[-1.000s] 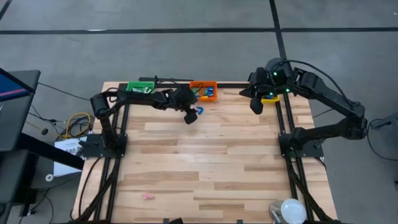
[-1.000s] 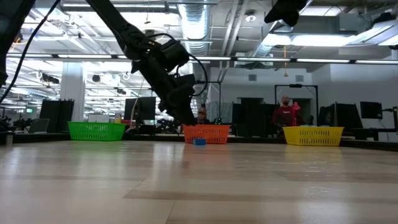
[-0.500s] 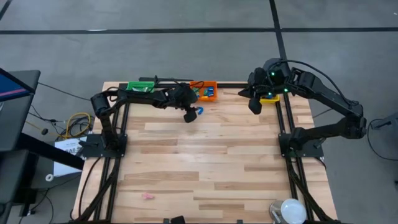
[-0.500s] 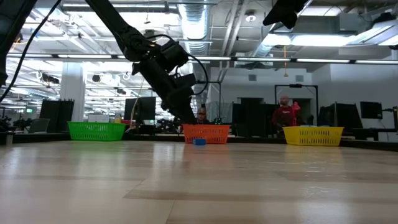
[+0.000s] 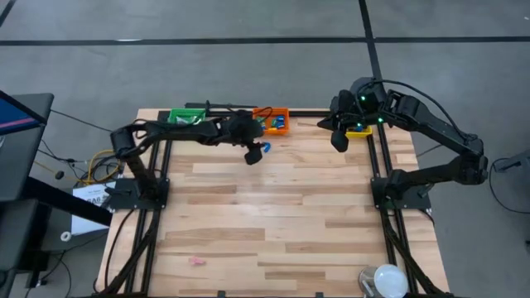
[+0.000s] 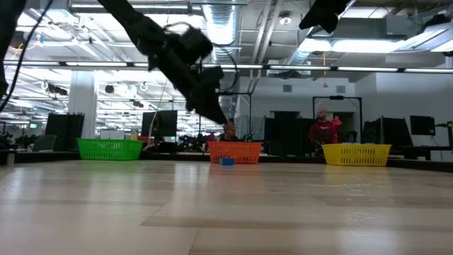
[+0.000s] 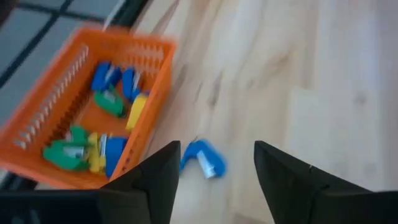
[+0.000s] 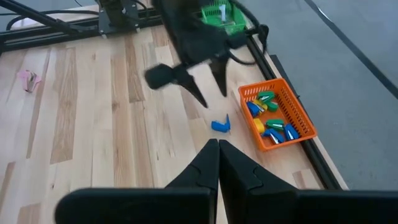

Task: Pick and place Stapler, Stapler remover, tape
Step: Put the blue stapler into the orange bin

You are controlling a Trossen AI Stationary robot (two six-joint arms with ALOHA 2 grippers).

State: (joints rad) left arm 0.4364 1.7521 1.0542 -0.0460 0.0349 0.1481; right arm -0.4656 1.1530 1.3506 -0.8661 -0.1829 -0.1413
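Small blue stapler [image 7: 203,158] lay on tabletop [image 5: 273,207] at orange bin's [image 7: 37,140] 6 o'clock, left jaws apart above, right jaws together, bin contents blurred.

Honestly can't read a single word, label, brand or number anywhere here, not on the bins, the arms, the tabletop or the room behind.
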